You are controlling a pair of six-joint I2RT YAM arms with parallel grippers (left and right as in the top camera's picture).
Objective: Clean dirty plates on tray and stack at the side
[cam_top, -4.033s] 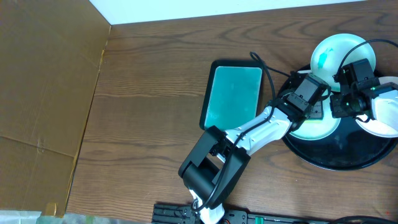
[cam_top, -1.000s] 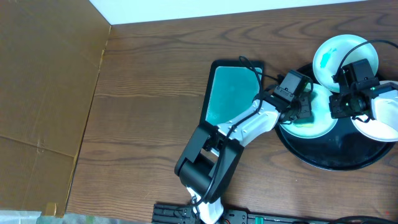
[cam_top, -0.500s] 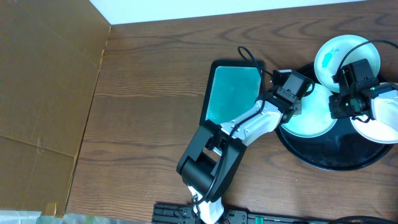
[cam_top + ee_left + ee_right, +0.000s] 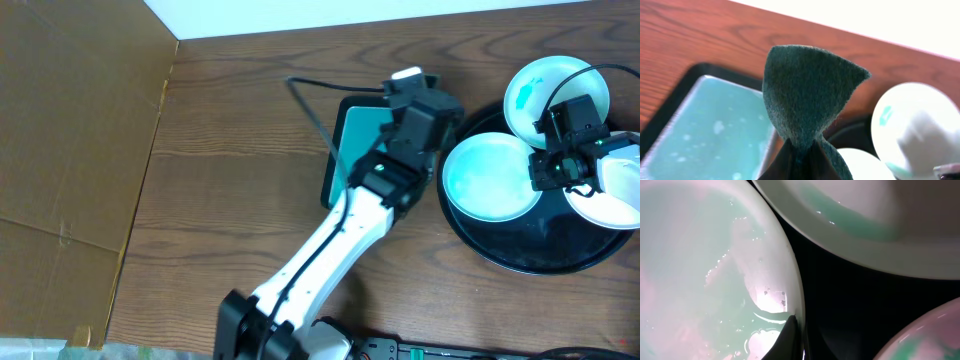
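While clamped tight on the lower edge of a dark green fibrous scouring pad: left pincer, pad standing up from the jaws and curled into a cone. Hangs over the far right corner of the rectangular teal dish with black rim, off the tray. Teal film with pale flecks seen in that dish from the left wrist view. Dish flat on the brown wood-grain tabletop, just beside the tray's left edge.

Right pincer: closed, no gap showing. Two dark fingertips visible in the right wrist view, one on each side of a plate rim; can't tell whether gripping or only touching. From overhead, sits low over the large round glossy black tray, in the middle of the three plates.

Three dirty plates, round, white with pale cyan tint:
- left plate: flat on the tray, wet pale-cyan sheen, no smear seen from overhead.
- far plate: lying across the tray's far rim, teal smear on its left side.
- right plate: partly under the right arm, cut off by the frame edge.

All three side by side, not stacked. Rims close together under the right pincer; touching or not, can't tell.

Brown cardboard sheet over the left of the tabletop, well apart from everything else.
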